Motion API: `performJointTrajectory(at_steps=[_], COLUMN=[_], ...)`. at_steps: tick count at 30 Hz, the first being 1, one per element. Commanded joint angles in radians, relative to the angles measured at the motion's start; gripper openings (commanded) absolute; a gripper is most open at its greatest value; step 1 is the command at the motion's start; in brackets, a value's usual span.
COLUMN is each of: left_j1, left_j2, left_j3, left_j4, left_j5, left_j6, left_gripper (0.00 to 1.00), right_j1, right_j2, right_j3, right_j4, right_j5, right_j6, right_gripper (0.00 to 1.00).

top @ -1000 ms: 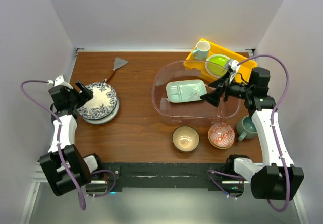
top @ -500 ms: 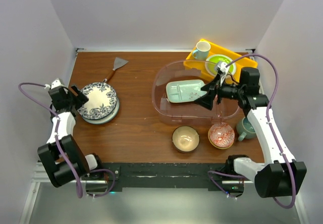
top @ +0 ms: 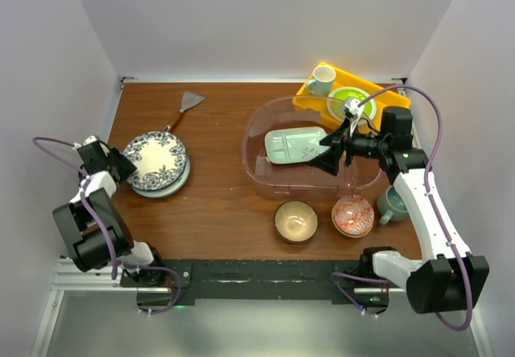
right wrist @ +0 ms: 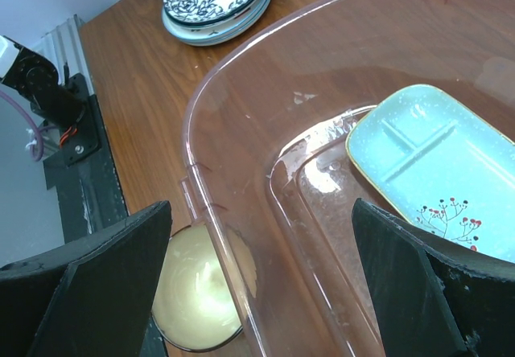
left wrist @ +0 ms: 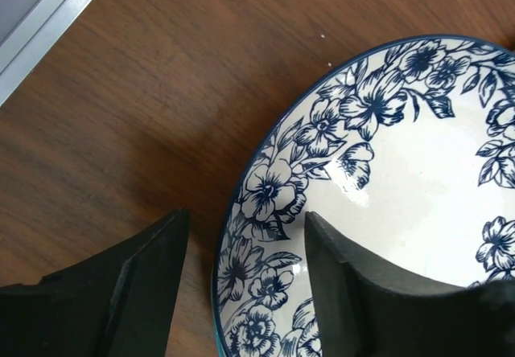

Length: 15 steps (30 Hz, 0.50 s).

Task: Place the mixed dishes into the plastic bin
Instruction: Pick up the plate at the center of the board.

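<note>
Risks first. L gripper (left wrist: 245, 216) straddles the left rim of the blue floral plate (left wrist: 402, 180): one finger outside on the table side, the other over the painted border. Jaws part open, gap showing either side of the rim, so nothing clamped afaict.

- Floral plate sits on a lower plate (top: 179, 184). If the outer finger goes too low, it could catch that rim too and drag or lift both.
- Glazed rim + thin pinch at one edge: I'd expect the plate to tilt and maybe slip on the lift. It's a long carry across the table (top: 217, 124) to the plastic bin (top: 259, 172).
- R gripper (top: 330, 157) hangs over the bin interior, jaws wide, empty. If L brings the plate in w/ R there, arms could clash over the bin. I'd want R out first.
- Divided plate w/ red fruit marks (top: 296, 145) lies flat in the bin, just ahead of R's fingers. Dropping the floral one onto it hard could chip either.

Positions: floral plate is at the far left of the table, well apart from the bin, rim between L's fingers. Outside the bin's near wall: tan bowl (top: 295, 219), red-patterned bowl (top: 352, 215), grey-teal mug (top: 394, 203). All near R arm, none touched.
</note>
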Motion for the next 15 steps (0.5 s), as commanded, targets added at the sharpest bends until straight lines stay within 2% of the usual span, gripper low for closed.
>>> performJointTrajectory(at_steps=[1,2,6,9,15], left_j1=[0.02,0.02,0.02,0.022,0.022], left_j2=[0.005,0.002,-0.007,-0.019,-0.053], left_j3=[0.038,0.037,0.035,0.034,0.028], left_j4=[0.04,0.04,0.044,0.044,0.042], left_j5=[0.047,0.048,0.059,0.064,0.074], left_j6=[0.005,0.005,0.002,0.002,-0.003], left_gripper=[0.55,0.52,0.29,0.19,0.07], right_j1=[0.005,0.005,0.007,0.005,0.005], right_j2=[0.001,0.002,0.004,0.002,0.001], right_j3=[0.043,0.044,0.044,0.043,0.041], right_j4=[0.001,-0.001,0.001,0.0,-0.001], right_j5=[0.006,0.006,0.007,0.009,0.012], right_j6=[-0.016,-0.016,-0.017,-0.017,-0.019], right_gripper=[0.98,0.98,0.98,0.98,0.98])
